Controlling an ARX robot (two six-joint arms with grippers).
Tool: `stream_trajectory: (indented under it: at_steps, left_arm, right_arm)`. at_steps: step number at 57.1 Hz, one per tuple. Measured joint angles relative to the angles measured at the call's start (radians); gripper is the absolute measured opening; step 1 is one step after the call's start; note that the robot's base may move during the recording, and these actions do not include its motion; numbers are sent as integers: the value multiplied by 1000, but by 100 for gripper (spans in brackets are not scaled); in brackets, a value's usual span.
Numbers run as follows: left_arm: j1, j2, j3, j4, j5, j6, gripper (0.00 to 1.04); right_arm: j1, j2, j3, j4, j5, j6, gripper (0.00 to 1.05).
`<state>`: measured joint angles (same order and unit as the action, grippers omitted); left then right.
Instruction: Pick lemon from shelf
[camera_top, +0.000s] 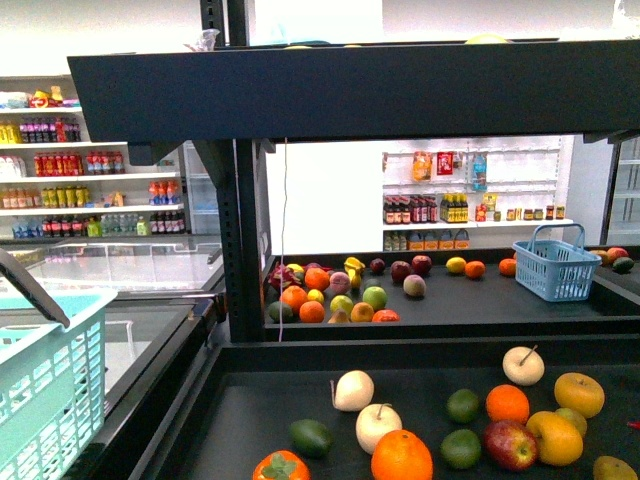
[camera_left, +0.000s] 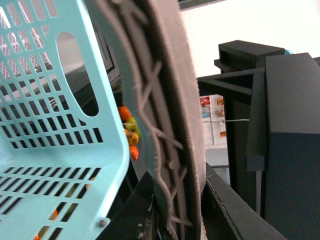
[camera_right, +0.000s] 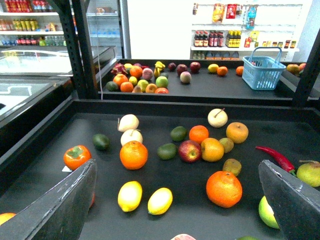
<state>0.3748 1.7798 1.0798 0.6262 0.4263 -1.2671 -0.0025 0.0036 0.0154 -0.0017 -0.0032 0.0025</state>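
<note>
- Right end effector (camera_right: 176, 166): fingers spread wide, holding nothing; it hangs above the near deck of the shelf (camera_top: 350, 90), clear of all fruit.
- Lemon (camera_right: 160, 201): lies on its side on the flat black near deck, untouched; a second yellow oval fruit (camera_right: 130, 196) sits just beside it; an orange (camera_right: 133, 155) lies near both, further back on the deck; a larger orange (camera_right: 224, 189) lies apart from them on the same deck.
- Lemon in the front view: out of frame; only the mixed fruit further back on the deck shows there.
- Left end effector (camera_left: 170, 150): its dark fingers are closed on the teal basket's handle, which shows close to the lens.
- Teal basket (camera_left: 50, 125): fills much of the left wrist view; in the front view it stands at the robot's left, outside the shelf frame.
- Rear deck: carries a cluster of fruit and a blue basket (camera_top: 556, 265), well apart from the lemon.
</note>
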Motion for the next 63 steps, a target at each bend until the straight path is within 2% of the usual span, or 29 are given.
stream_trajectory:
  at_steps: [14,31,41,63]
  left_arm:
    - [-14,-98,-63,-7,59,101,13]
    - [-78,-270,-156,-98,252,338,12]
    - [-170,-349,-192,-154,362,465,11]
    - [-394,-356,-217,-164,401,561,11]
  right_arm:
    - [0,0,0,0,0,0,97]
    - [0,0,0,0,0,0,97]
    - [0,0,0,0,0,0,97]
    - [0,0,0,0,0,0,97]
